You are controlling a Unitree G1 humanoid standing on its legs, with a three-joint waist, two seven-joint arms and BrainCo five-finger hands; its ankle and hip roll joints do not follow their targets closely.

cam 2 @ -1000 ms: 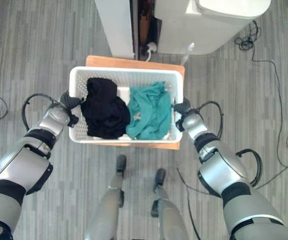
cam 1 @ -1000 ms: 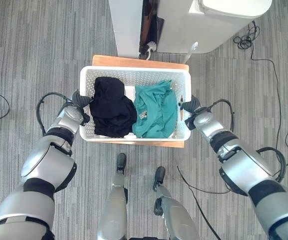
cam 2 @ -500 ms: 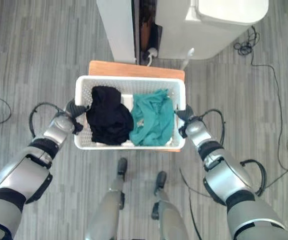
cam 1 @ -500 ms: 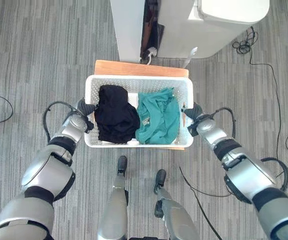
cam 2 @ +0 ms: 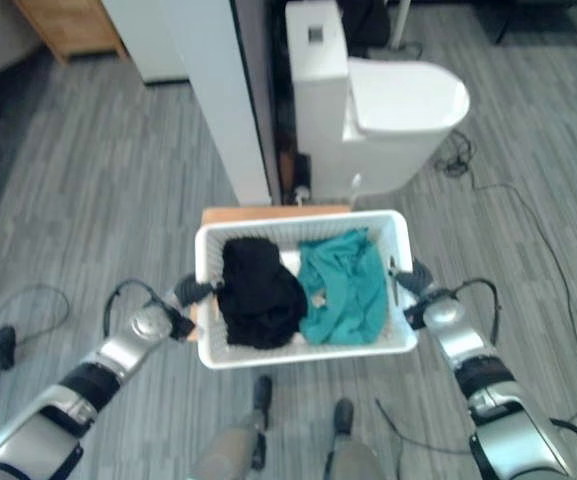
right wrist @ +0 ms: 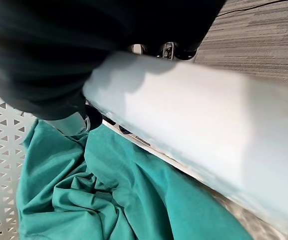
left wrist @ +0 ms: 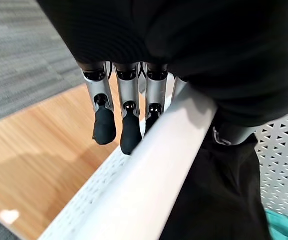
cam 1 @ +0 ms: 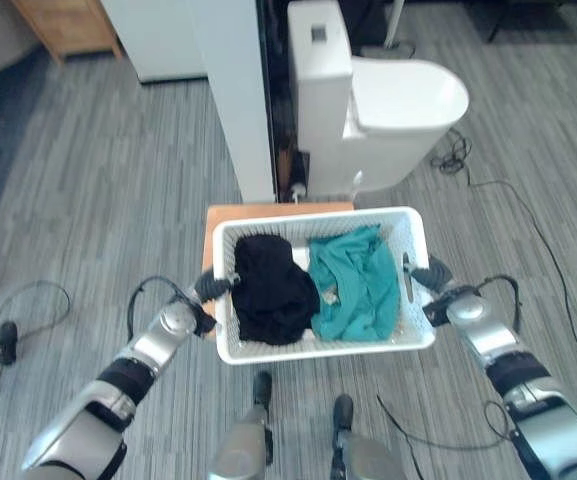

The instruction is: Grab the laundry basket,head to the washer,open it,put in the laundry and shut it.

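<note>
Now the white perforated laundry basket sits between the robot's two arms, partly over a small wooden tabletop whose top shows past the basket's far and left sides. Inside the basket, a black garment is bunched in the left half and a teal garment lies crumpled in the right half, the two touching along the middle, with a small pale item between them that is too small to tell.

The left hand is at the basket's left rim. In the left wrist view its silver fingers with dark tips hang down outside the rim, curled over it, while the thumb is on the inner side against the black cloth, so the hand is clamped on the rim. The wooden surface shows just below those fingertips.

The right hand is at the basket's right rim. In the right wrist view the dark cover wraps over the white rim and part of the hand reaches down on the inner wall beside the teal garment; the hand appears closed on the rim, though its fingers are mostly hidden behind the rim.

Beyond the basket stands a tall white panel, and just right of it a white rounded appliance with its lid down. A light wooden cabinet is on the grey floor in the far left corner
</note>
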